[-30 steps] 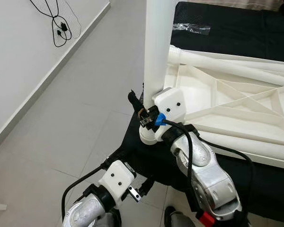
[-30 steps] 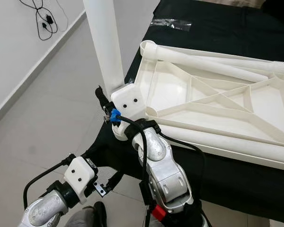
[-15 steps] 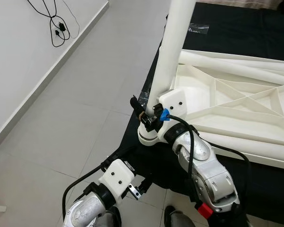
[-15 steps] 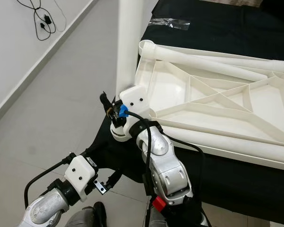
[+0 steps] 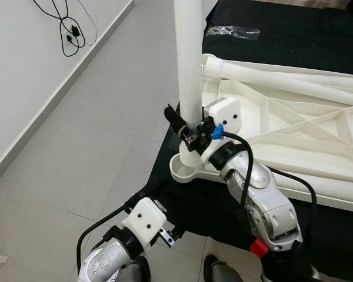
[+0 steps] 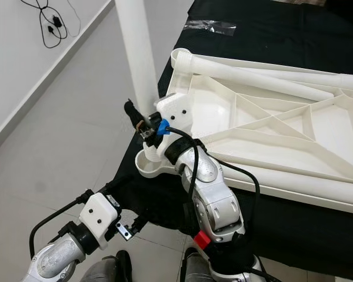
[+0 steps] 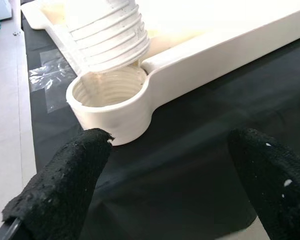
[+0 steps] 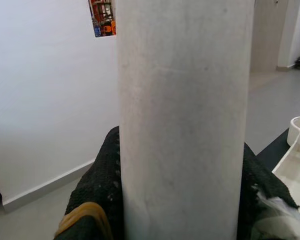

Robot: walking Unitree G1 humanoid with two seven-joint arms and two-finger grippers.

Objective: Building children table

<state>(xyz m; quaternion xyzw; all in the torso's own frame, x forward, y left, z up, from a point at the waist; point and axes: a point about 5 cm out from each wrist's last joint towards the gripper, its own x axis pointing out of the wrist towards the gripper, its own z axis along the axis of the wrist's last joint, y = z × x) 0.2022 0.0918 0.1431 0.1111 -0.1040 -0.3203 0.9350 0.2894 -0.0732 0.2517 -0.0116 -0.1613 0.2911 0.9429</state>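
Grey tiled floor (image 5: 76,141), black-draped surface (image 6: 270,35), upturned white tabletop (image 6: 270,117) lay on it.
You had the right gripper (image 5: 188,132) clamped on the upright table leg (image 5: 188,59), threaded end just above the corner socket (image 7: 107,97) for screwing in; left gripper (image 7: 170,190) hung low, fingers (image 7: 65,185) spread.

table leg (image 5: 188,64) upright above corner socket (image 5: 185,169) — tabletop (image 5: 294,126) to its right.
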